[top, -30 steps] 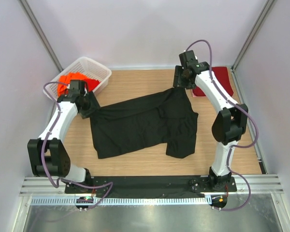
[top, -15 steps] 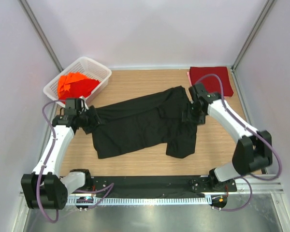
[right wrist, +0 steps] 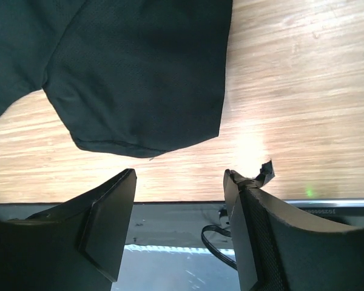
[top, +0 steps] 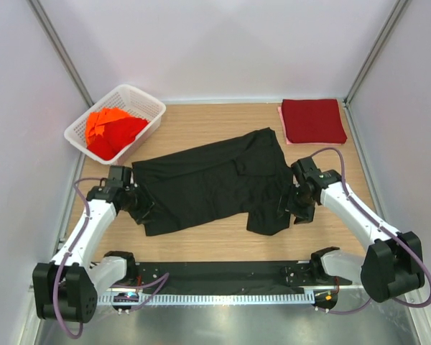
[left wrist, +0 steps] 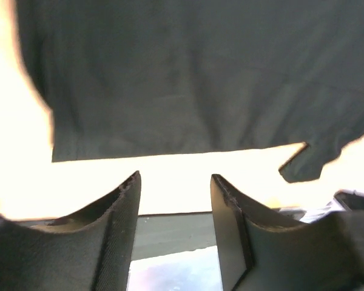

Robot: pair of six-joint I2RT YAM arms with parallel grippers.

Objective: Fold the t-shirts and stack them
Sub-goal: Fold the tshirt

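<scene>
A black t-shirt lies spread out on the wooden table, one sleeve pointing towards the near edge. A dark red t-shirt lies folded at the far right. Orange-red t-shirts are heaped in the basket. My left gripper hovers low at the black shirt's near-left corner. It is open, and in the left wrist view the gripper holds nothing, with the shirt's hem just ahead. My right gripper is open beside the sleeve on the right. In the right wrist view the gripper is empty, and the sleeve's edge lies ahead of it.
A white lattice basket stands at the far left corner. A black base strip and a metal rail run along the near edge. Walls and slanted frame posts close in the table on three sides.
Both arms have swung from the far side towards the near edge, the left from beside the basket, the right from beside the dark red shirt. The black shirt lies as before.
</scene>
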